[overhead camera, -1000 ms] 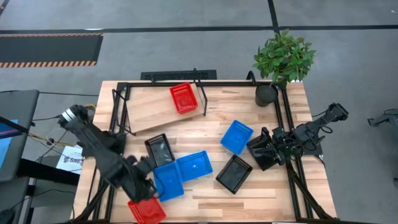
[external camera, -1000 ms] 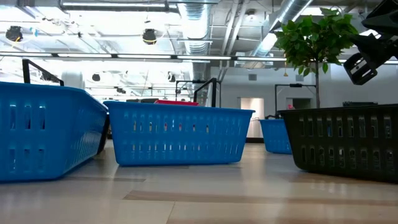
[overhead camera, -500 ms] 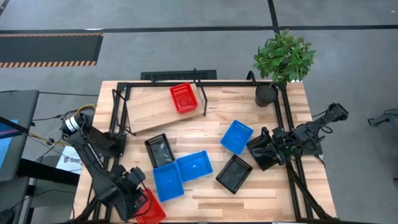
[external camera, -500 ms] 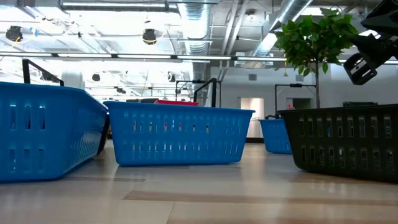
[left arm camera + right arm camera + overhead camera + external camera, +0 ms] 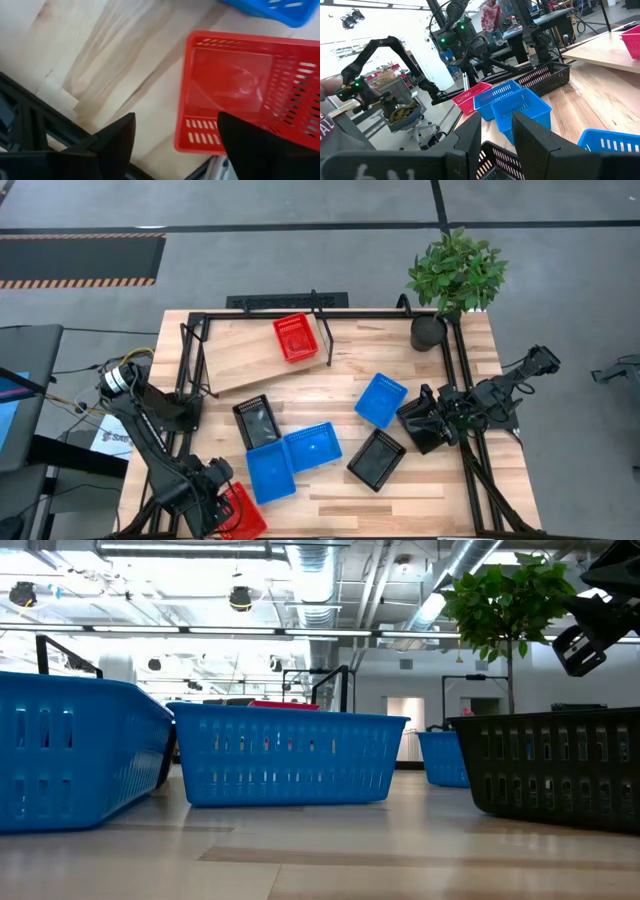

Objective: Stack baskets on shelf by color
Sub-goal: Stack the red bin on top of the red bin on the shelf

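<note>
A red basket (image 5: 243,518) (image 5: 245,85) lies at the table's near left corner. My left gripper (image 5: 220,502) (image 5: 175,142) points down over it and is open. One finger (image 5: 112,145) hangs over bare wood outside the basket's end wall. The other finger (image 5: 255,150) is over the basket. A second red basket (image 5: 295,338) rests on the tilted shelf (image 5: 240,360). Three blue baskets (image 5: 270,472) (image 5: 312,447) (image 5: 381,399) and three black baskets (image 5: 256,420) (image 5: 376,459) lie mid-table. My right gripper (image 5: 418,422) (image 5: 497,132) waits at the right edge, open by a narrow gap. My left gripper stands open astride the red basket's end wall (image 5: 200,132), coming from above. I cannot tell whether either finger touches the basket, which sits flat on the table.
A potted plant (image 5: 455,280) stands at the far right corner. The black frame (image 5: 185,360) runs along the table's left side, close to my left arm. Bare wood (image 5: 400,500) lies along the near edge to the right of the red basket.
My left gripper has gone from beside the blue baskets toward the table's near left corner and sunk lower, ending over the red basket. The baskets have not moved.
</note>
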{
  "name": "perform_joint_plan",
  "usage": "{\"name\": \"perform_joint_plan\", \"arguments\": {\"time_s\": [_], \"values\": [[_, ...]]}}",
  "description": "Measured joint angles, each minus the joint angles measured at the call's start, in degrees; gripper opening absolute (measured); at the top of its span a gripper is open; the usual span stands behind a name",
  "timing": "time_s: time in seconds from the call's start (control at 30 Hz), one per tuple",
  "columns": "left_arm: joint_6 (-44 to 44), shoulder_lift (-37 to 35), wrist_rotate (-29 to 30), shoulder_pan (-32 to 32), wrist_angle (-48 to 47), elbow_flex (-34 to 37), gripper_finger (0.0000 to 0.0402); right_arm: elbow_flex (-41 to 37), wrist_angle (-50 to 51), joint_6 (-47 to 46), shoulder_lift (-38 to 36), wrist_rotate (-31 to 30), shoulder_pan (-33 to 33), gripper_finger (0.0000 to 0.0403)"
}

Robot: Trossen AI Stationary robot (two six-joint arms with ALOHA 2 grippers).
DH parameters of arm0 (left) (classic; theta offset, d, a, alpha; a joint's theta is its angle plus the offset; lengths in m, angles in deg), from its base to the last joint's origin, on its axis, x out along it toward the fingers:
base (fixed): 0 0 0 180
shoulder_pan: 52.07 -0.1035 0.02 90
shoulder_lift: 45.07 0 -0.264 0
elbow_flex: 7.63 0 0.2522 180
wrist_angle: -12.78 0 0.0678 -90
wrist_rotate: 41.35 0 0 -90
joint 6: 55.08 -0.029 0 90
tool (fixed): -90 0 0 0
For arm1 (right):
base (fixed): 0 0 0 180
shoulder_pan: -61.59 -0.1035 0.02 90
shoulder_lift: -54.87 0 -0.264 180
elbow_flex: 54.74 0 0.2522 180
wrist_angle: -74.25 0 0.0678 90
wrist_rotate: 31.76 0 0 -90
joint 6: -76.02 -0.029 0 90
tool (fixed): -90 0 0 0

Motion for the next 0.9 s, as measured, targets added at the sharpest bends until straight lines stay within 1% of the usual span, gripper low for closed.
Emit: {"name": "perform_joint_plan", "arguments": {"time_s": [0.13, 0.33, 0.5, 0.6, 0.73, 0.83, 0.9], "values": [[-0.5, 0.0, -0.2, 0.0, 2.0, 2.2, 0.0282, 0.0, 0.0, 0.0, 0.0, 0.0, 0.0, 0.0134], [-2.2, 0.0, -2.3, 0.0, 11.2, 7.5, 0.0283, 0.0, 0.0, 0.0, 0.0, 0.0, 0.0, 0.0134], [-2.1, 0.0, -2.4, -0.1, 11.7, 11.1, 0.0277, 0.0, 0.0, 0.0, 0.0, 0.0, 0.0, 0.0134], [-2.1, 0.0, -3.3, -0.1, 13.1, 13.1, 0.0252, 0.0, 0.0, 0.0, 0.0, 0.0, 0.0, 0.0134], [-2.4, 0.0, -4.8, -0.4, 16.2, 15.1, 0.0201, 0.0, 0.0, 0.0, 0.0, 0.0, 0.0, 0.0134], [-2.7, 0.0, -6.3, -1.0, 15.8, 15.6, 0.0153, 0.0, 0.0, 0.0, 0.0, 0.0, 0.0, 0.0134], [-3.5, 0.0, -6.3, -1.4, 15.9, 15.4, 0.0114, 0.0, 0.0, 0.0, 0.0, 0.0, 0.0, 0.0134]]}}
